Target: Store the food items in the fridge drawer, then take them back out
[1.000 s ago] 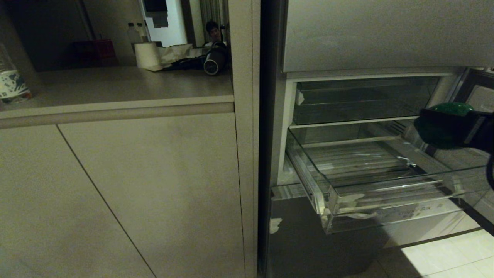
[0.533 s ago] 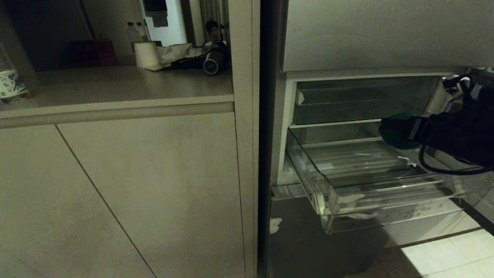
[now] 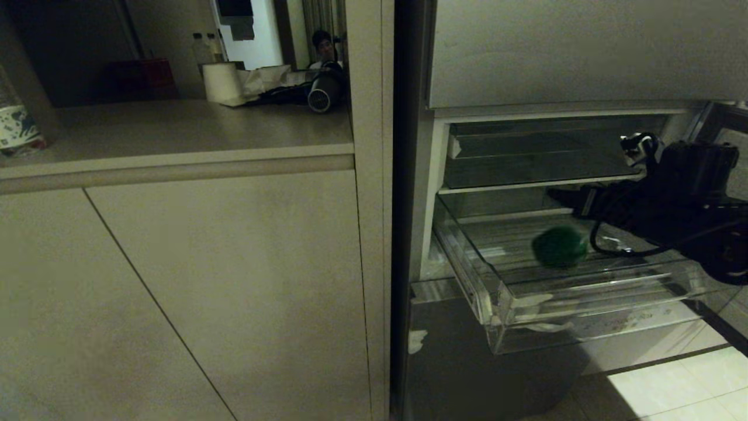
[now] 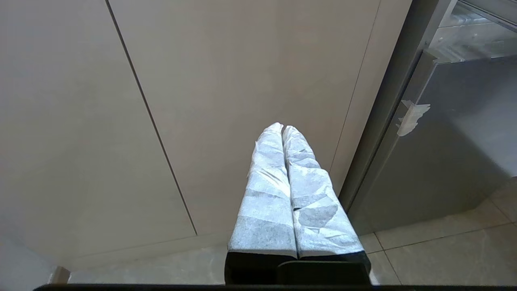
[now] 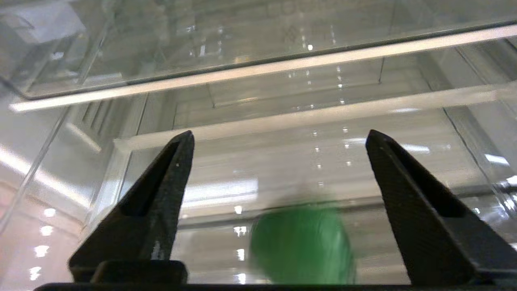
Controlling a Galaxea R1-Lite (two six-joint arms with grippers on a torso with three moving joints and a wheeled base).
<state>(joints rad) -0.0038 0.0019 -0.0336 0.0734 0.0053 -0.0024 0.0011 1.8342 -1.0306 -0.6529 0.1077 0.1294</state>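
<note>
Green food item loose in the fridge drawer

My right gripper hangs spread and empty over the clear fridge drawer; the round green food item sits at its six o'clock. My left gripper, fingers together, faces beige cabinet doors above pale floor tiles.

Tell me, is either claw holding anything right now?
No. The right claw is open above the drawer, with the green food item loose below it. The left claw is shut and empty.
</note>
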